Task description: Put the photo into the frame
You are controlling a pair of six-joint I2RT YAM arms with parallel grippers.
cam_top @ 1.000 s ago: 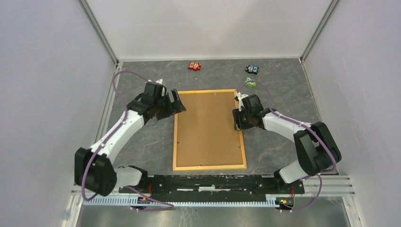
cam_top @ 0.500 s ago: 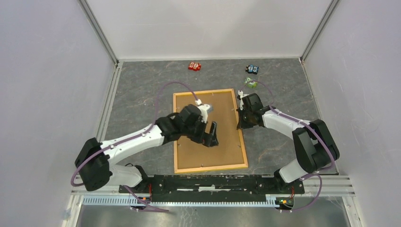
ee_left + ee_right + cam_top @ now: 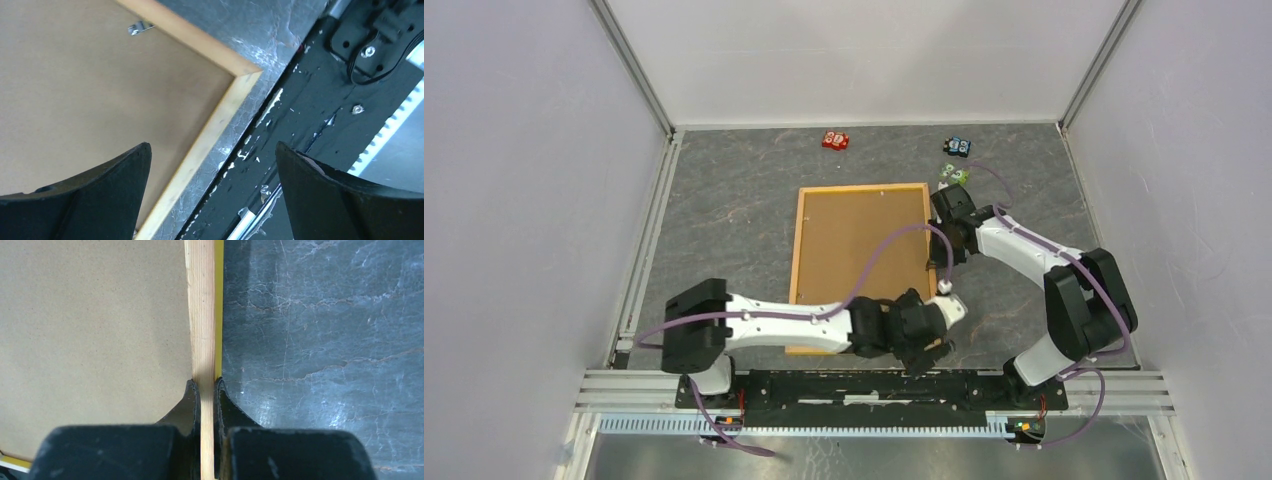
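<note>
The frame (image 3: 796,250) lies face down on the grey table, its brown backing board (image 3: 854,240) facing up. The photo is hidden from every view. My right gripper (image 3: 944,260) is shut on the frame's right rail. In the right wrist view its fingers (image 3: 205,382) pinch the pale wooden rail (image 3: 200,315) from both sides, beside the board (image 3: 90,330). My left gripper (image 3: 924,350) hovers open over the frame's near right corner. In the left wrist view its jaws (image 3: 212,150) stand wide apart above that corner (image 3: 220,112), holding nothing.
Three small toys sit at the far side: a red one (image 3: 835,139), a blue-black one (image 3: 958,147) and a green one (image 3: 953,176) just beyond the right wrist. The black base rail (image 3: 864,385) runs along the near edge. A metal tab (image 3: 140,27) sits on the board.
My left arm swept from the frame's far left corner across the board to its near right corner, staying open. My right gripper closed on the right rail, and the frame shifted slightly.
</note>
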